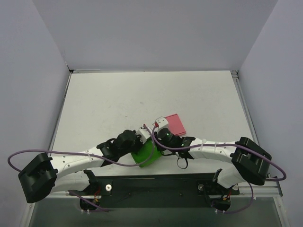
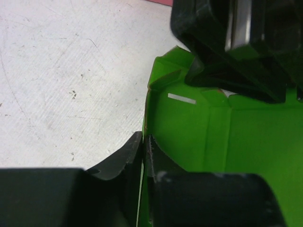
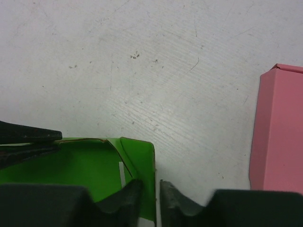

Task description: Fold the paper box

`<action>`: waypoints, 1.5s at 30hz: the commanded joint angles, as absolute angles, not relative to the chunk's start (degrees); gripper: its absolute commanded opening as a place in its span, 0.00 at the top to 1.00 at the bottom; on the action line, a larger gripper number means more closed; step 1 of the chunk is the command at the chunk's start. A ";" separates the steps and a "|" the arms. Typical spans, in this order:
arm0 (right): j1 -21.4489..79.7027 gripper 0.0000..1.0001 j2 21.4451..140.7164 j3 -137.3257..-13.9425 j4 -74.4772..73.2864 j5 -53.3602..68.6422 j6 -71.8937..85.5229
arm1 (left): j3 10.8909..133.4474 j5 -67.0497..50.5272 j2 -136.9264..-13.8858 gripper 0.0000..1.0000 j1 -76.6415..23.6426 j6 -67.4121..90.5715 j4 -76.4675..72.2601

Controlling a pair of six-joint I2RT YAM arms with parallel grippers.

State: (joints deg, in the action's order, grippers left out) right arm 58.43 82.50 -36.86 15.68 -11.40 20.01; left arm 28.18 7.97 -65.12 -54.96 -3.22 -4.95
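Bright green thin-card paper box (image 1: 147, 153) sat near the white table's (image 1: 142, 94) front edge, mid-fold. Left gripper (image 2: 144, 156) and right gripper (image 3: 150, 194) each pinched a wall, nearly closed. The next move probably called for tucking flaps inward.

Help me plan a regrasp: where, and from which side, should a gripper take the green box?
Probably pinch an upright side wall of the paper box from above, one finger inside, one outside: the card is thin and the walls stand. The left gripper holds one wall that way.

Arms bent inward, left gripper (image 2: 143, 142) and right gripper (image 3: 151, 187) pinching the paper box (image 1: 147, 155)
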 commanded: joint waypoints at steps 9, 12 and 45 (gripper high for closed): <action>53.18 0.42 63.31 -37.18 -1.47 -8.53 31.70 | 28.83 14.76 -67.67 1.00 -59.93 -5.80 -12.20; 50.89 0.42 58.64 -36.21 -3.34 -6.42 38.03 | 25.33 16.52 -67.50 1.00 -61.61 -6.59 -17.99; 55.28 0.93 72.51 -49.21 -6.77 -5.00 45.44 | 14.94 34.37 -62.31 1.00 -74.97 -15.91 -35.95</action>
State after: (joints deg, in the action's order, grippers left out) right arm 54.08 72.42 -45.65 -4.80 -0.93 47.37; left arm 14.48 33.19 -62.50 -74.56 -15.38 -31.99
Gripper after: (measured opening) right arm 0.066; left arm 0.093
